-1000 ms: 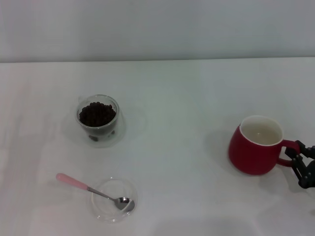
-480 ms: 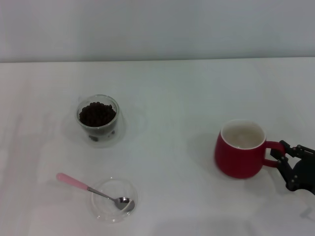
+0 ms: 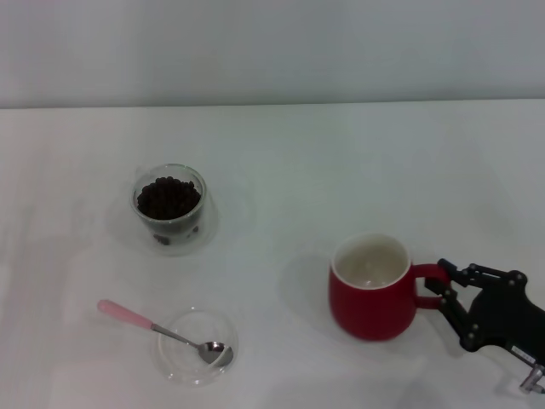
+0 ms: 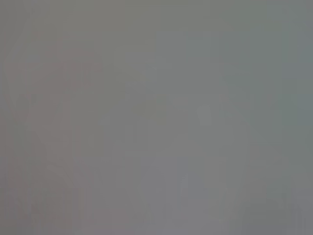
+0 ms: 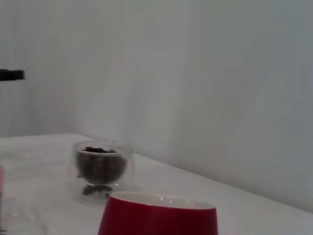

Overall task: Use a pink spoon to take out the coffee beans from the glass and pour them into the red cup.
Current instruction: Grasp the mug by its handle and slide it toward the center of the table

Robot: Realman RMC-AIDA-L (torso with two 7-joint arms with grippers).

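The right tool (image 3: 444,292) sits at the near right of the white bench (image 3: 341,162), its dark fingers (image 3: 454,273) closed around the loop handle of the red cup (image 3: 370,290); the cup stands upright on the bench right of centre, its white inside showing no beans, though the bottom is dim and hard to read from the head view; the right wrist view catches only the cup's rim and upper wall (image 5: 159,215) close below the camera.

The glass (image 3: 170,209) stands upright toward the far left, well apart from the cup, filled near the brim with the coffee beans (image 3: 169,197); in the right wrist view the same glass (image 5: 101,171) shows beyond the cup's rim with the dark heap (image 5: 100,166) inside it.

The pink spoon (image 3: 162,330) lies at the near left, its metal bowl resting in a shallow clear dish (image 3: 196,345) and its pale pink handle sticking out over the rim toward the left, the tip down on the bench; dish and spoon are nearer the robot than the glass, apart from it.

The left tool shows only as a dark fingertip at the left edge of the right wrist view; the left wrist view is a flat grey blank.
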